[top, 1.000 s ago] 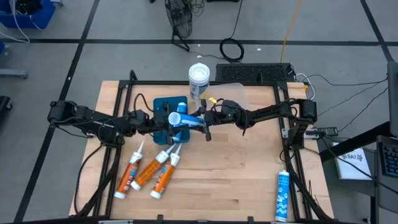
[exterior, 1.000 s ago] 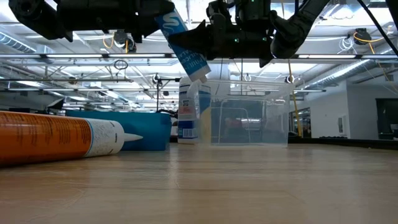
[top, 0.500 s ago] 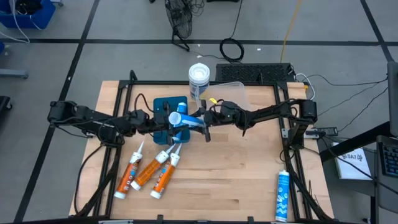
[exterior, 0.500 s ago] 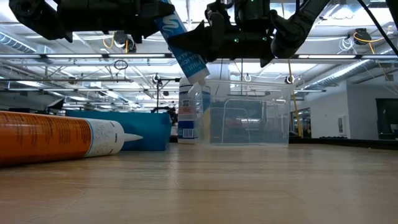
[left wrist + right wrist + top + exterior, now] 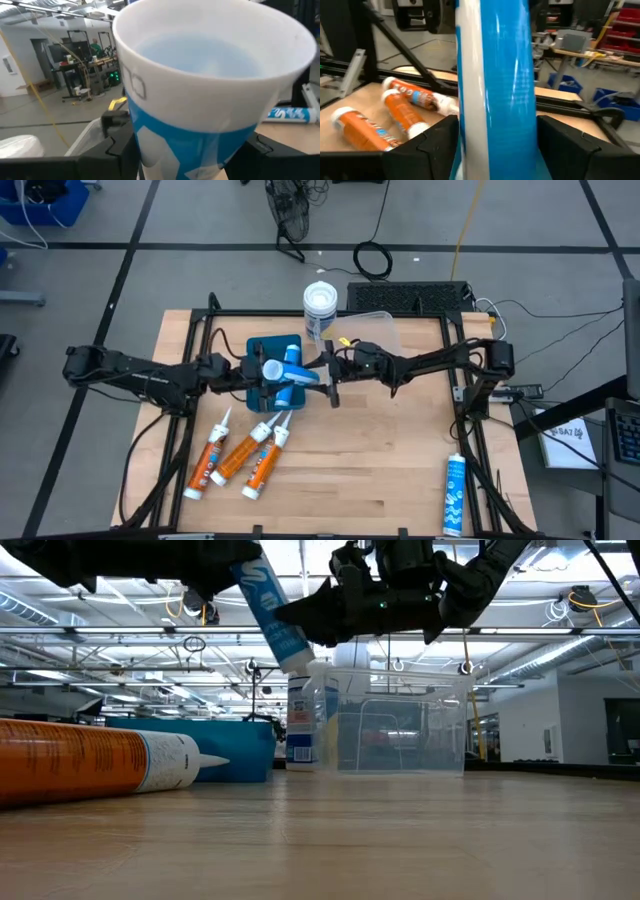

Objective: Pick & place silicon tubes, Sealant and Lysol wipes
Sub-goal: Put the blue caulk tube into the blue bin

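One blue sealant tube (image 5: pixel 283 371) above the blue bin (image 5: pixel 262 348), pinched by the left end effector (image 5: pixel 262 372) and right end effector (image 5: pixel 322 376).

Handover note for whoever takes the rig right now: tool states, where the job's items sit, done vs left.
Left tool: shut on the blue tube, held in the air over the blue bin.
Right tool: its fingers bracket the same tube; grip cannot be told. Looks like a handover between arms.
Three orange tubes lie on the table at front left; another blue tube lies at the front right corner.
Lysol wipes stand at the back edge beside the clear tub.
One blue tube already in the blue bin; all other items left.
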You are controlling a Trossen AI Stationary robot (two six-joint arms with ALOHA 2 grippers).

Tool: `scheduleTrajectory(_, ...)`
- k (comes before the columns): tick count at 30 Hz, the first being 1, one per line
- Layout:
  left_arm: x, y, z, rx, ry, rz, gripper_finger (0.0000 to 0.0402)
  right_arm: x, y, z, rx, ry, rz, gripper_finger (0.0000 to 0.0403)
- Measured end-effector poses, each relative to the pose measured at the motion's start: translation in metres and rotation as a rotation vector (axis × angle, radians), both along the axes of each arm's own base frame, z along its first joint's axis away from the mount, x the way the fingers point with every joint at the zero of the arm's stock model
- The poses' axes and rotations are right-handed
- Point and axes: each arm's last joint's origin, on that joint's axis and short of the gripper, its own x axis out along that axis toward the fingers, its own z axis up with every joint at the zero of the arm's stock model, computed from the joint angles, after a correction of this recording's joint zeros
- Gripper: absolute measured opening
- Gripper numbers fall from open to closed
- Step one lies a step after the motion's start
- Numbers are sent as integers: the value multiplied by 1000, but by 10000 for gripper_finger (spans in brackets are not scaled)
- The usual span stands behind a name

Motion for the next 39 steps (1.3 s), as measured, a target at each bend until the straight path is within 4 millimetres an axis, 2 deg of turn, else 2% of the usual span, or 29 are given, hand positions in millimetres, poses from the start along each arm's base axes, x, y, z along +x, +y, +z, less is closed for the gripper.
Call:
scheduleTrajectory(7,-20,2,5,-4,90,60,217,-13,-1,22,-48,33,-97,241)
scheduleTrajectory(15,-41,3,0,-59,224,112,217,-38,4,40,-48,104,-95,236)
scheduleTrajectory(19,-48,6,-11,-128,334,223,217,-52,4,41,-53,109,-145,235)
scheduleTrajectory(24,-49,7,-17,-200,374,283,217,-68,4,40,-63,108,-225,235)
scheduleTrajectory(29,-50,7,-20,-271,384,285,217,-75,5,31,-64,90,-231,235)
scheduleTrajectory(35,-55,8,-30,-524,417,359,217,-77,5,25,-64,104,-234,228)
scheduleTrajectory(39,-57,11,-33,-627,420,407,217,-77,5,25,-64,104,-234,224)
